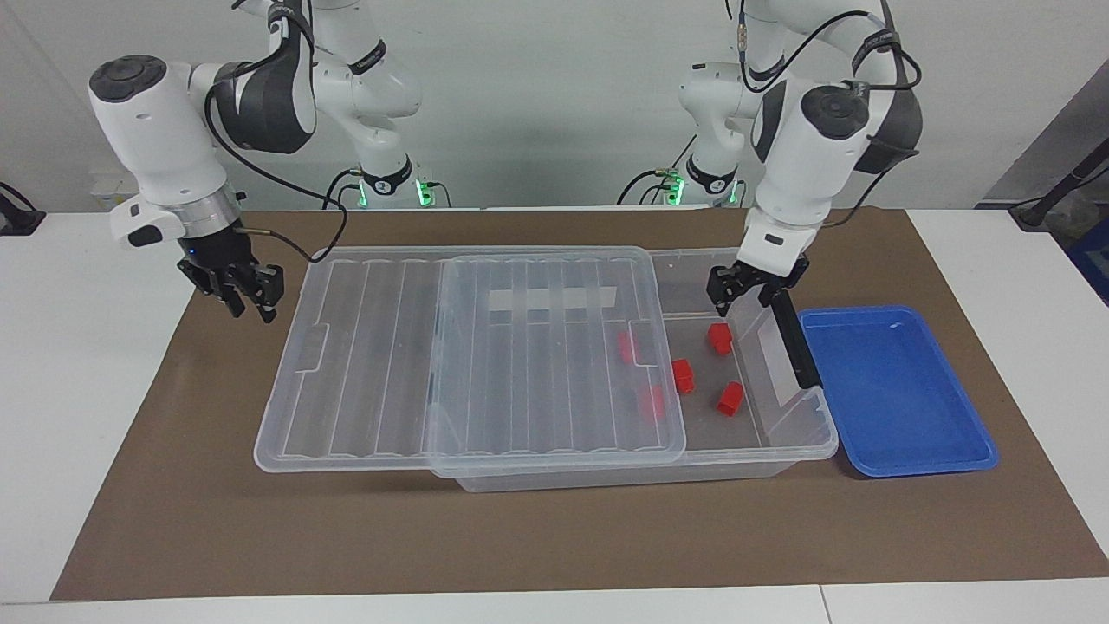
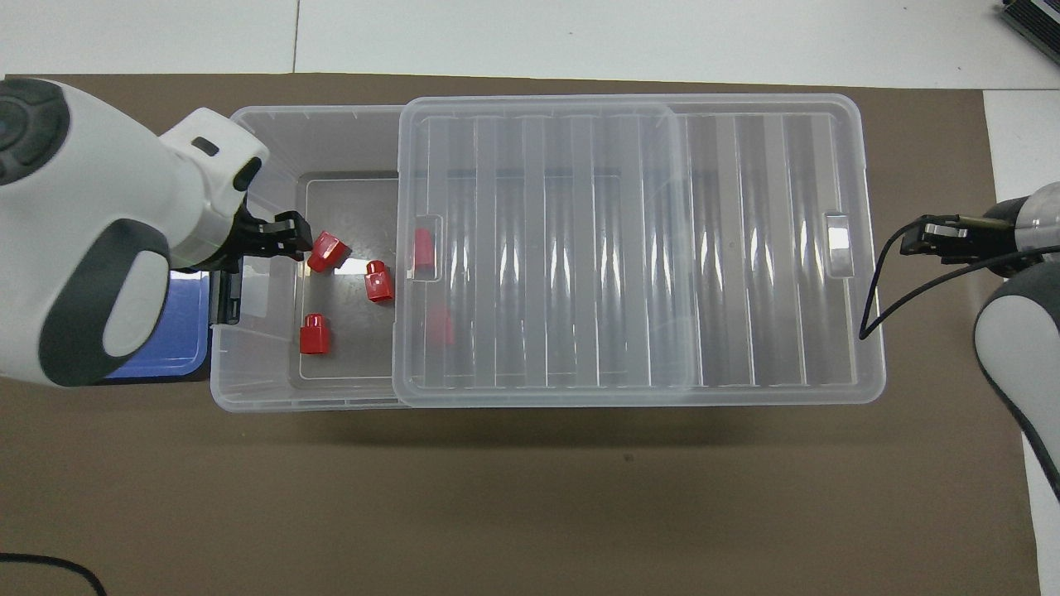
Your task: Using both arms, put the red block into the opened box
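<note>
The clear box (image 1: pixel 606 477) (image 2: pixel 257 389) has its ribbed lid (image 1: pixel 390 347) (image 2: pixel 745 248) slid toward the right arm's end, leaving the left arm's end uncovered. Several red blocks lie inside. Three are in the uncovered part (image 1: pixel 717 338) (image 1: pixel 684 375) (image 1: pixel 729 398) (image 2: pixel 327 251) (image 2: pixel 379 281) (image 2: pixel 314 333), and others show through the lid (image 1: pixel 625 347) (image 2: pixel 443 329). My left gripper (image 1: pixel 742 293) (image 2: pixel 286 236) hangs open and empty over the uncovered end, by the black handle bar (image 1: pixel 793 338). My right gripper (image 1: pixel 251 303) (image 2: pixel 927 236) is open over the mat, just off the lid's end.
A shallow blue tray (image 1: pixel 892 390) (image 2: pixel 178 331) sits beside the box at the left arm's end, partly covered by the left arm in the overhead view. A brown mat (image 1: pixel 554 537) lies under everything, with white table around it.
</note>
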